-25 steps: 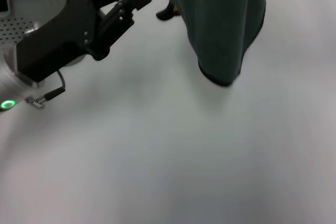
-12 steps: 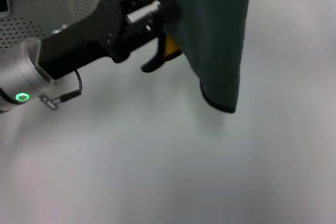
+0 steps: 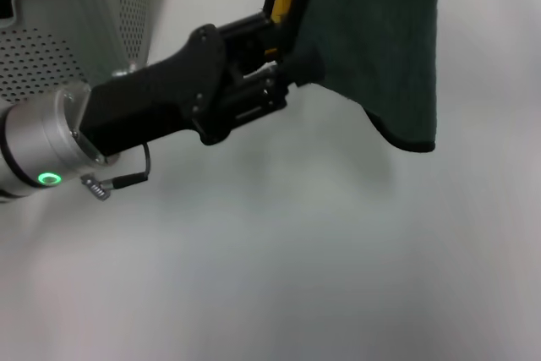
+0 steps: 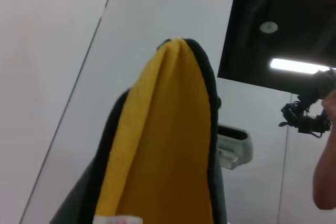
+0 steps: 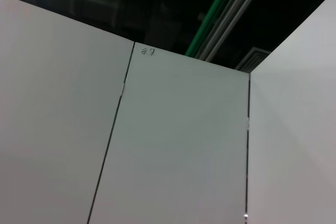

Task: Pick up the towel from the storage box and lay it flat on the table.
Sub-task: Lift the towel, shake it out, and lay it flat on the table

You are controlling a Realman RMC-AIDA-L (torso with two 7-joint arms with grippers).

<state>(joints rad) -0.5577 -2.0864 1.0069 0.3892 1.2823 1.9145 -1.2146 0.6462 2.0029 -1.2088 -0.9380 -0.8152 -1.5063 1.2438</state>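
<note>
left gripper (image 3: 292, 65) sits in the upper middle of the head view, at the end of a black arm that reaches in from the left edge, and its tip is pressed into the left edge of the towel (image 3: 372, 40). its fingers are at the cloth, though the fold hides just how far open or closed they are, so i cannot tell for sure whether they have hold of it.

towel hangs from the top edge of the frame, upper centre to upper right, clear of the bench (image 3: 296, 251). its shown face is dark green with a thin black stitched border running along the bottom hem, which curves down to a low corner at the right. along the left edge, above the gripper, a strip of yellow underside shows, with a small pale tab near the top of the frame. in the left wrist view the towel fills the centre as a rounded peak, yellow on the face shown and edged in dark green.

box (image 3: 76, 31) stands in the upper left corner of the head view, pale grey-green with rows of small round holes in its walls, well apart from the towel.

right gripper shows in none of the views; the right wrist view shows only white wall panels and a dark ceiling.
</note>
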